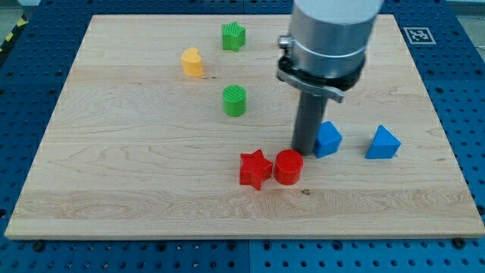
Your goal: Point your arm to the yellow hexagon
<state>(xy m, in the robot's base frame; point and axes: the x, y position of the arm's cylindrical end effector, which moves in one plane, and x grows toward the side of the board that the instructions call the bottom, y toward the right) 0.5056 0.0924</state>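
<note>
While my tip (305,151) sits beside red cylinder (289,167) | grasps nothing | yellow block (192,62) well apart

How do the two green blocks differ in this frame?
Shape: the green star has points; the green cylinder is round with a ribbed top.
Place: the star lies near the board's top edge; the cylinder sits lower, toward the middle.
Neighbours: the star is up and to the right of the yellow block; the cylinder is below and to its right, nearer my tip.
Both are green, similar in size, and untouched by the tip.
</note>
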